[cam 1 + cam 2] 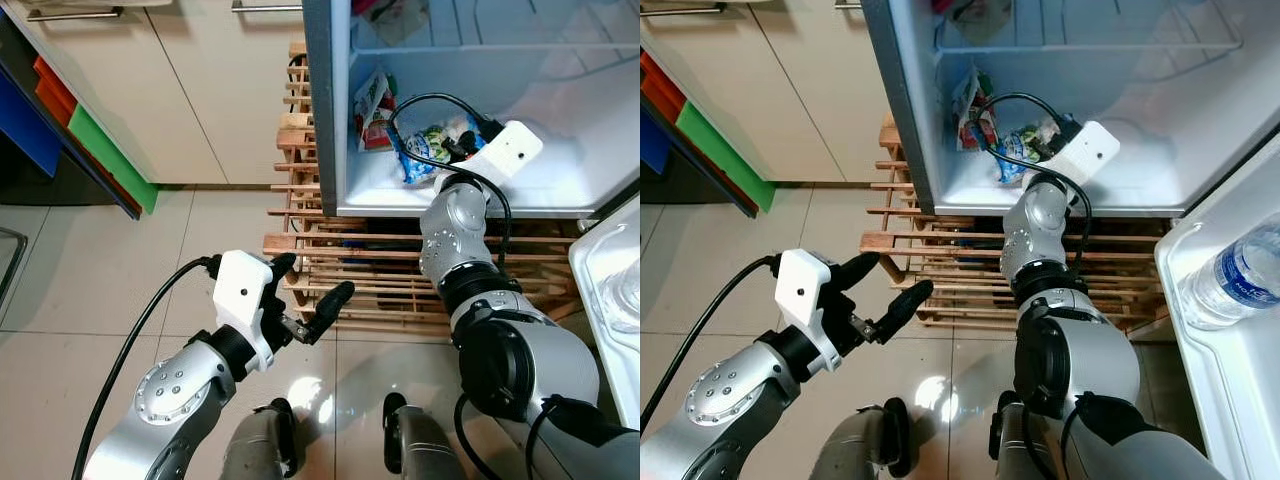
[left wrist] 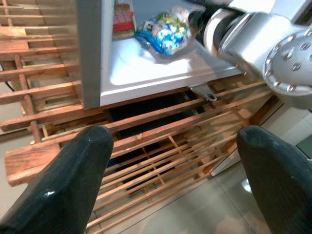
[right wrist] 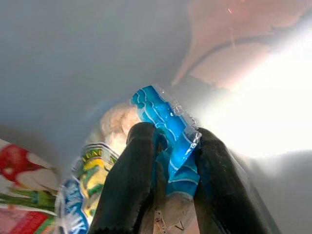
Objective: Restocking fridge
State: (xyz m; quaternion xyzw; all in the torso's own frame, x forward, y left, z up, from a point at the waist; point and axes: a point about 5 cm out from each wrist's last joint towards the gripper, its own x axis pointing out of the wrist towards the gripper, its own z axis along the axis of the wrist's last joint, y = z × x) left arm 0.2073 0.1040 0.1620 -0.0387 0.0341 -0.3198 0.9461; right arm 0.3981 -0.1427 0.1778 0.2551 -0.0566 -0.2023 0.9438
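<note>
The right gripper (image 3: 168,161) is reaching into the fridge (image 1: 470,195), its jaws pinching the blue snack bag (image 3: 168,131); lower it flat beside the red packet (image 1: 372,110) before letting go. The left gripper (image 1: 305,295) is hovering with jaws wide

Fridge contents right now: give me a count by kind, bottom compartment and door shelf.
Blue snack bag, pinched by right gripper: 1
Red-and-green packet, leaning against the fridge wall: 1
Water bottle, in door shelf: 1
Total: 3
</note>
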